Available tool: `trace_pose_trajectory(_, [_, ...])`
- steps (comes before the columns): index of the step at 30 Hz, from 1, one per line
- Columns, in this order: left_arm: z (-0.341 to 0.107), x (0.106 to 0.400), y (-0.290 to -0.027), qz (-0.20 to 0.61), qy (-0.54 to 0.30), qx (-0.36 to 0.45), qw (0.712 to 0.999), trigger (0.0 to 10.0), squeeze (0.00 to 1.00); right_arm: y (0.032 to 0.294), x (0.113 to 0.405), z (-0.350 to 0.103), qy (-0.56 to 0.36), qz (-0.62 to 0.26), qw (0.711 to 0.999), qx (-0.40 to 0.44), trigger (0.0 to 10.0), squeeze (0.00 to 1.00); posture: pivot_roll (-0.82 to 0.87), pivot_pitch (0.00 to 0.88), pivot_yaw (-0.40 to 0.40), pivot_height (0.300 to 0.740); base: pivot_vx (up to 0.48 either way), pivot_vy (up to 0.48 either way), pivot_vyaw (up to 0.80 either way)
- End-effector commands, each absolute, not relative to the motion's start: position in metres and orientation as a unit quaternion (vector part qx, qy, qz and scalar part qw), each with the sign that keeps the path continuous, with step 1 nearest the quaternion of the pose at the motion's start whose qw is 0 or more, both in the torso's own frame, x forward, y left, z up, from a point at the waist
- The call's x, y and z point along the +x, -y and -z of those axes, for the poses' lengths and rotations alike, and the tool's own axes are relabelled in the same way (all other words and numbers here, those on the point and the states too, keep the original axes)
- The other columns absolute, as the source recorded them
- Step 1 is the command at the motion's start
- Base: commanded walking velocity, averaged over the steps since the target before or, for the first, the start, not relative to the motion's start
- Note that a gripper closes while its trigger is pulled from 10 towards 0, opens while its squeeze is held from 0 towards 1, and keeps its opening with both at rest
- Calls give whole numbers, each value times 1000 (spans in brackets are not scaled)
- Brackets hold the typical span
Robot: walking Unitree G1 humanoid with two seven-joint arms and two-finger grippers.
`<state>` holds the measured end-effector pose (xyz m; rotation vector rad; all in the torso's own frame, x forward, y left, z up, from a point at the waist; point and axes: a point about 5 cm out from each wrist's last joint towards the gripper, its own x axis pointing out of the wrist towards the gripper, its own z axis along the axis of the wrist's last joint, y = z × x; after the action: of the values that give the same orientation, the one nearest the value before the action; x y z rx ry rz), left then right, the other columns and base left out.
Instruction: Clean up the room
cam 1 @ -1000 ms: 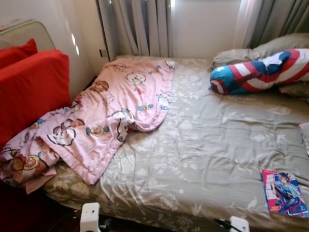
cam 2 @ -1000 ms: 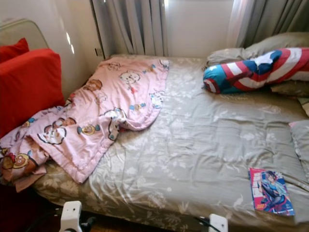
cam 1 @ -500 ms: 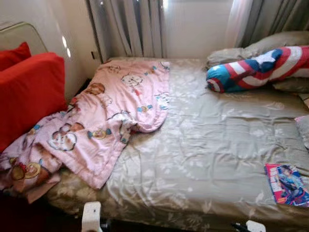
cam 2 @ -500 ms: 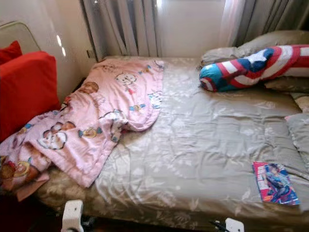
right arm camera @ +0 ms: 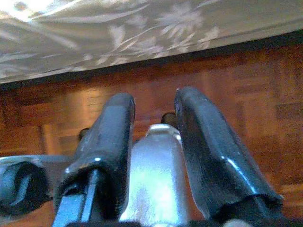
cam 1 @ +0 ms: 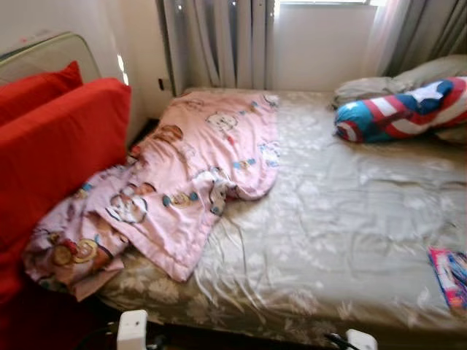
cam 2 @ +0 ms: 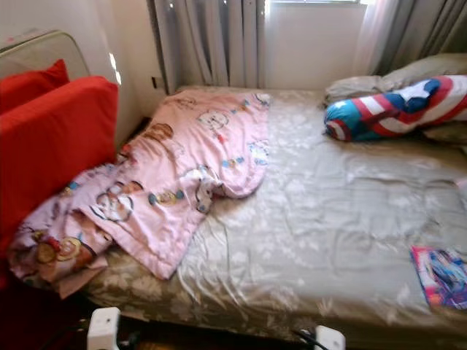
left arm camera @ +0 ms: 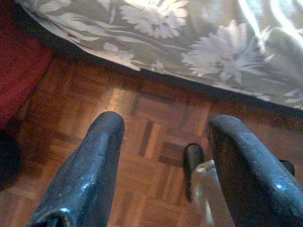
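Note:
A pink cartoon-print blanket [cam 1: 197, 168] lies crumpled over the left side of the bed [cam 1: 343, 219], its lower end hanging off the near left corner. A red, white and blue bolster [cam 1: 401, 109] rests at the head of the bed on the right. A colourful magazine [cam 1: 451, 273] lies flat near the bed's right front edge. Both arms hang low in front of the bed. My left gripper [left arm camera: 168, 125] is open over the parquet floor [left arm camera: 142, 142] with nothing between its fingers. My right gripper [right arm camera: 155, 101] is also open and holds nothing.
Big red cushions [cam 1: 51, 146] stand against the left side of the bed, touching the blanket. Grey pillows [cam 1: 430, 73] sit behind the bolster. Curtains [cam 1: 219, 44] hang at the far wall. The grey floral cover [left arm camera: 213, 47] drapes to just above the floor.
The whole picture has shifted right, so the camera has turned left; more of the red cushions shows and the magazine now sits at the right edge. Nothing on the bed has moved.

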<state>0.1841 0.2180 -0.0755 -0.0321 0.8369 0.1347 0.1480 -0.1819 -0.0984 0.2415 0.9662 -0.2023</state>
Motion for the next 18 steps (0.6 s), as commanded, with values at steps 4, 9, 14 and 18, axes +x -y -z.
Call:
trace_pose_trajectory(4, [76, 186, -213, -58, -409, -16, 910, 10000, 0, 185, 150, 97, -463, 105, 874, 108, 10000, 0, -26, 8, 35, 740, 0, 320, 0])
trace_pose_trajectory(9, [76, 186, -213, -58, -409, -17, 911, 10000, 0, 181, 163, 93, -455, 102, 878, 107, 10000, 0, -25, 7, 34, 740, 0, 319, 0])
trace_pose_trajectory(14, [76, 187, -212, -58, -407, -17, 912, 10000, 0, 176, 173, 89, -448, 98, 882, 106, 10000, 0, -24, 9, 33, 740, 0, 320, 0])
trace_pose_trajectory(18, [76, 186, -212, -58, -407, -17, 911, 10000, 0, 170, 181, 87, -445, 95, 884, 106, 10000, 0, -25, 9, 33, 740, 0, 320, 0])
